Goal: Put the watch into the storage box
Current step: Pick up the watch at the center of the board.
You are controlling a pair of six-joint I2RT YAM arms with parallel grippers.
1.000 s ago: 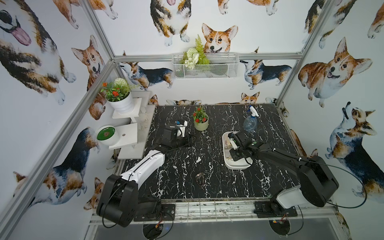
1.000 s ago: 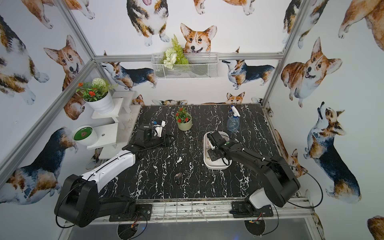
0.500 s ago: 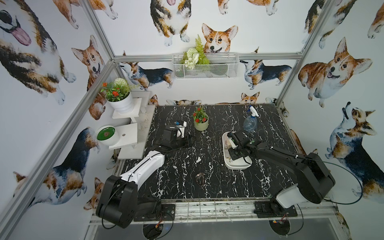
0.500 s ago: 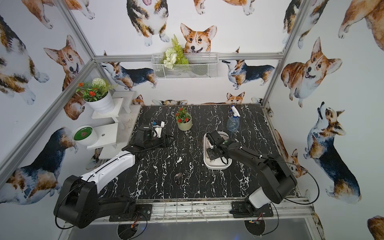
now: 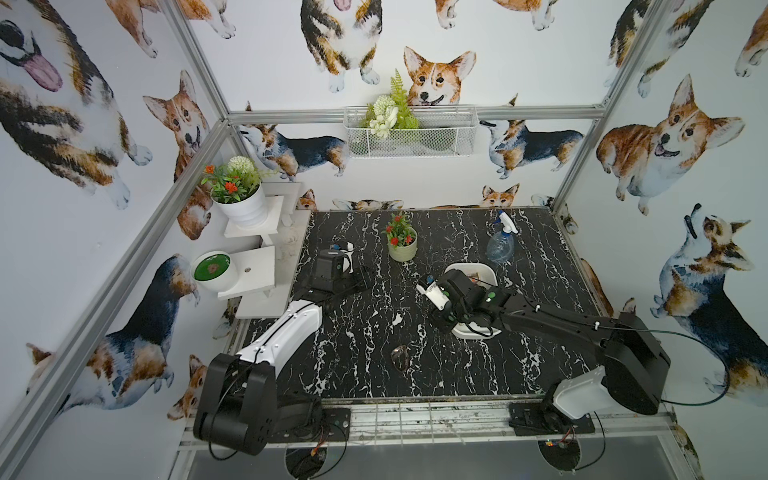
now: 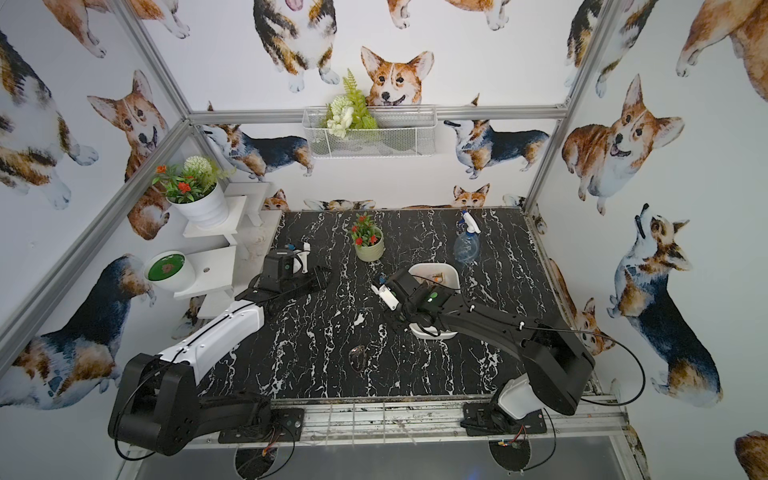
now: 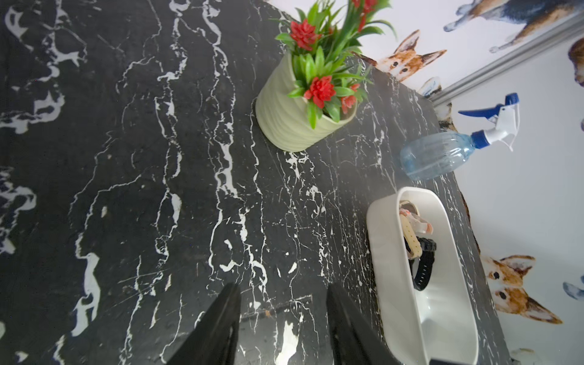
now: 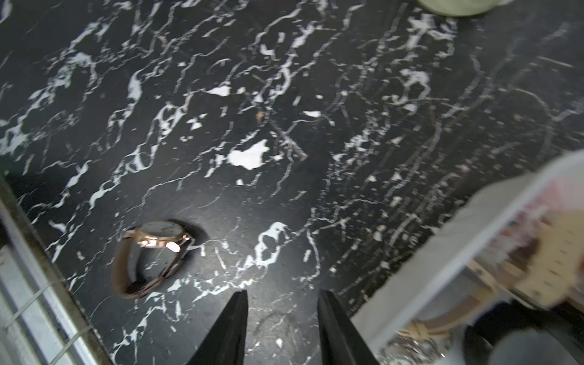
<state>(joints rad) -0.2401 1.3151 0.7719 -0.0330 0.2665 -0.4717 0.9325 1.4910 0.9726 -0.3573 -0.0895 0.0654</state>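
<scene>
In both top views, only a small dark blob for the watch (image 5: 401, 360) on the black bench (image 5: 353, 353), near the front edge and well apart from the storage box (image 5: 478, 332). Much clearer from the right wrist: brown strap, shiny rose-gold case, pale face. Not in the box yet.

Also from the right wrist, the right gripper (image 8: 282, 297) open, its 2 black fingers (image 8: 230, 331) apart with nothing between them. Over bare bench, just beside the box wall, the watch off to the other side. Hard to pick out in the top views, tucked under the front end of the right arm (image 5: 552, 322).

From the left wrist, the left gripper (image 7: 282, 289) open too and empty, over bare bench, well off to the left of the box. Same view down into the box: a black watch (image 7: 425, 262) and a pale-strapped watch (image 7: 410, 230) lying together in the end nearer the spray bottle (image 5: 500, 247), the rest of the white floor bare. In the top views, most of the box covered by the right arm, with just a bit of something orange showing inside.

Right wrist picture of the box smeared and blurry: pink and tan shapes inside, perhaps watch straps. Box cut off at the edge of both wrist pictures.

Behind the box, a green plant pot (image 5: 402, 249) with red flowers and the clear spray bottle, both standing on the bench.
</scene>
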